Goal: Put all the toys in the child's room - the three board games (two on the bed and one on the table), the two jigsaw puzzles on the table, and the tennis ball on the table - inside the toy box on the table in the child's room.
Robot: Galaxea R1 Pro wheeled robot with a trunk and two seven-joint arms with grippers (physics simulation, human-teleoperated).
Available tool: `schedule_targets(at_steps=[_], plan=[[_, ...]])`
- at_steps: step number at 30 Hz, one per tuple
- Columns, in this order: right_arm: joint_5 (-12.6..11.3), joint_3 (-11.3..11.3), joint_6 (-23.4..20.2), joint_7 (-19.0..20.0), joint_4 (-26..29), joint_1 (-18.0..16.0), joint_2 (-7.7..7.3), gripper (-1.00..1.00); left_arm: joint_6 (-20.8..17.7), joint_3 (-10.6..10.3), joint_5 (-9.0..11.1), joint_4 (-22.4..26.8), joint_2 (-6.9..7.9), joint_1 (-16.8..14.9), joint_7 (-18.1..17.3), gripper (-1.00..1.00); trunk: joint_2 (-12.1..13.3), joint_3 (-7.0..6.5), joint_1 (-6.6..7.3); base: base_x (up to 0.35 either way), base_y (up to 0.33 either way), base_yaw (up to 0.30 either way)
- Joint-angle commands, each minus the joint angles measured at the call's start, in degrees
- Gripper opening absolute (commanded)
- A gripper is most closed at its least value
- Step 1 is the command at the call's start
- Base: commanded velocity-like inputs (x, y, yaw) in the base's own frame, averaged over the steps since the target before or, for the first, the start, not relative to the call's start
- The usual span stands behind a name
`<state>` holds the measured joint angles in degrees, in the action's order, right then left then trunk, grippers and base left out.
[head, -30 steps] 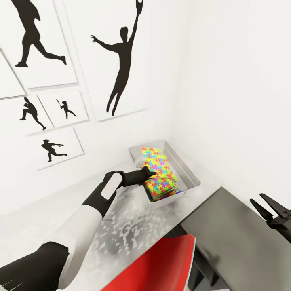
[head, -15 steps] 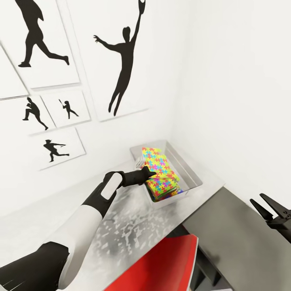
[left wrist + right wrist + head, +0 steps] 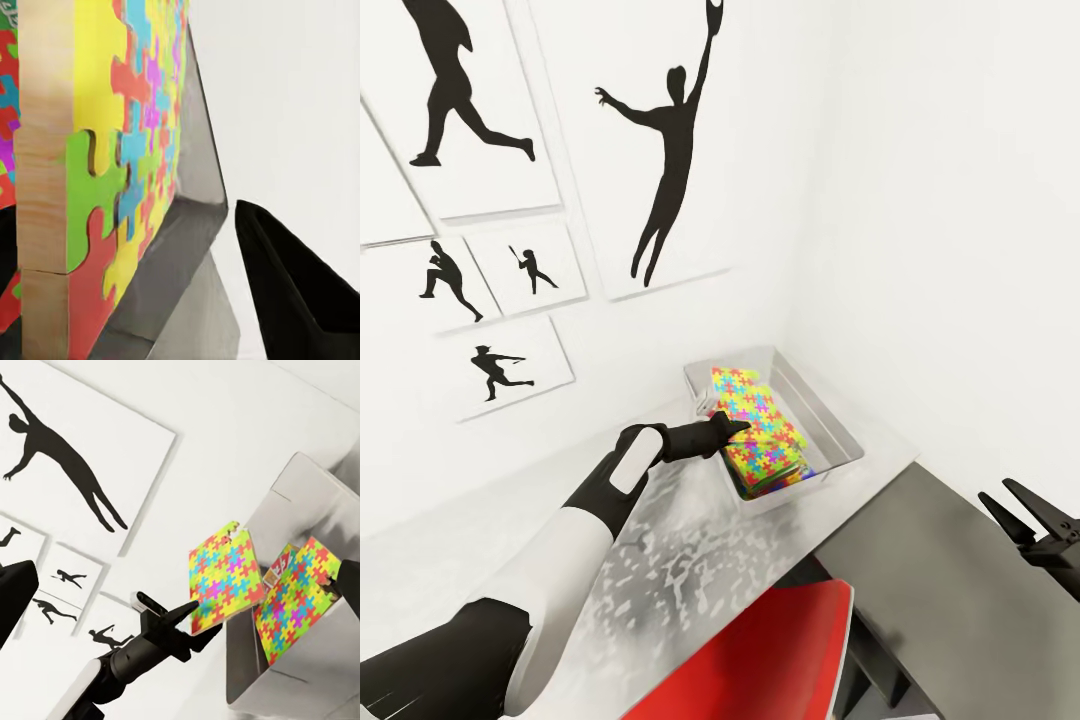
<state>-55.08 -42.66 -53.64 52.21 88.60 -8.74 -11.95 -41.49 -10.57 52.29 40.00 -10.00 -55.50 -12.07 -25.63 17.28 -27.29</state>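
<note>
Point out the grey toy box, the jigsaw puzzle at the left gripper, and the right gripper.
Light-grey tray-like toy box [image 3: 828,425], head view, right sloping wall.
Multicoloured jigsaw puzzle sheet [image 3: 758,415], head view, top face.
Black right gripper [image 3: 1008,505], head view, between fingertips.

The toy box [image 3: 830,418] stood at the far right corner of the table [image 3: 660,560], near both walls. Two jigsaw puzzles [image 3: 760,425] lay inside it, one leaning over the other.
</note>
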Motion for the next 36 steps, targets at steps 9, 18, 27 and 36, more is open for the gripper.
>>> schedule_targets(at_steps=[9, 18, 27, 36], plan=[[0.06, -0.06, -0.24, 0.17, 0.00, -0.05, 0.00, 1.00, -0.69, 0.25, -0.07, 0.24, 0.00, -0.05, -0.60, 1.00, -0.10, 0.09, -0.03, 0.000, 0.000, 0.000], [0.06, -0.06, -0.24, 0.09, 0.00, -0.05, 0.00, 1.00, -7.17, 2.10, 0.08, 0.47, 1.02, -0.05, -7.44, 1.00, -0.10, 0.09, -0.03, 0.000, 0.000, 0.000], [0.06, -0.06, -0.24, 0.08, 0.00, -0.05, -0.02, 1.00, -11.27, 2.48, 0.09, 2.25, 2.65, -0.05, -11.07, 1.00, -0.10, 0.09, -0.03, 0.000, 0.000, 0.000], [0.06, -0.06, -0.24, 0.08, 0.00, -0.05, -0.02, 1.00, -15.24, 2.56, 0.09, 5.13, 7.97, 0.04, -19.93, 1.00, -0.10, 0.09, -0.03, 0.000, 0.000, 0.000]])
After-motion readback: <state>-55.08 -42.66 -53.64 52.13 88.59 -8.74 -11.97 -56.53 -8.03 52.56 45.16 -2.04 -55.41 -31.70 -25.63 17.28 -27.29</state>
